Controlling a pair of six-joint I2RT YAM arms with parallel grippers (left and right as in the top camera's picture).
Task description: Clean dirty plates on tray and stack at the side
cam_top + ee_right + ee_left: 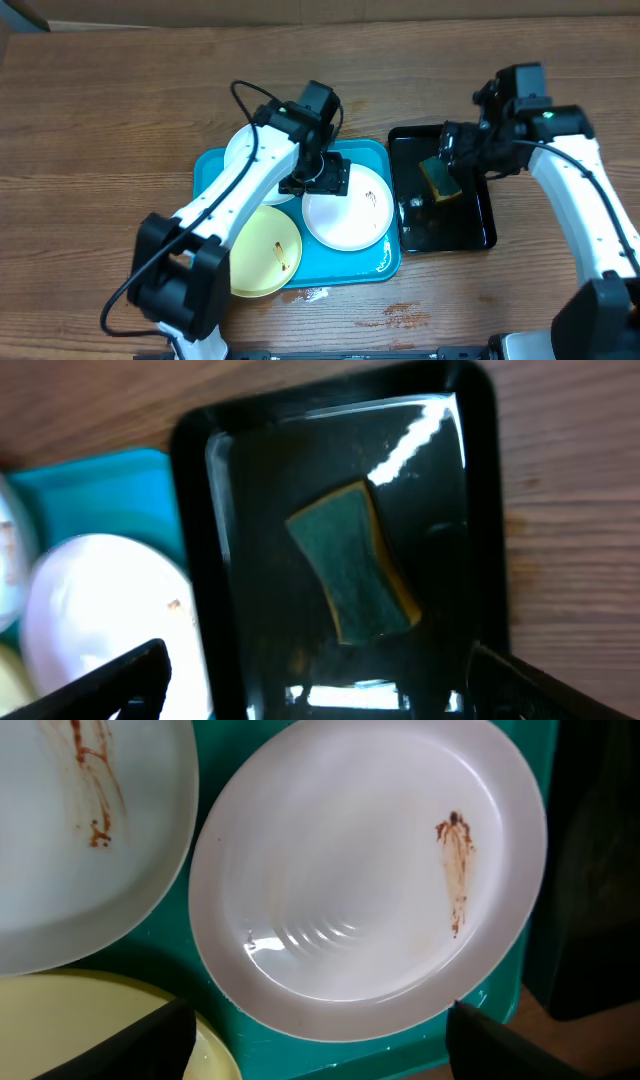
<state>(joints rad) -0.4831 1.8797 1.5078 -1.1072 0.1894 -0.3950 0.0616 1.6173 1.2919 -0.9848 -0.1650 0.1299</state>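
Observation:
The turquoise tray (372, 156) holds three plates: a white plate (243, 152) at its back left, a white plate (350, 212) at its right and a pale yellow plate (265, 252) at its front. My left gripper (320, 178) is open and empty above the tray. In the left wrist view its fingers (320, 1045) straddle the near rim of the right white plate (370, 870), which has a brown smear. The other white plate (80, 820) is also smeared. My right gripper (455, 150) is open and empty above the black tray.
A glossy black tray (470, 235) stands right of the turquoise tray and holds a green and yellow sponge (438, 178) lying in liquid. The right wrist view shows the sponge (355, 560), the black tray (190, 560) and the open right gripper (320, 690).

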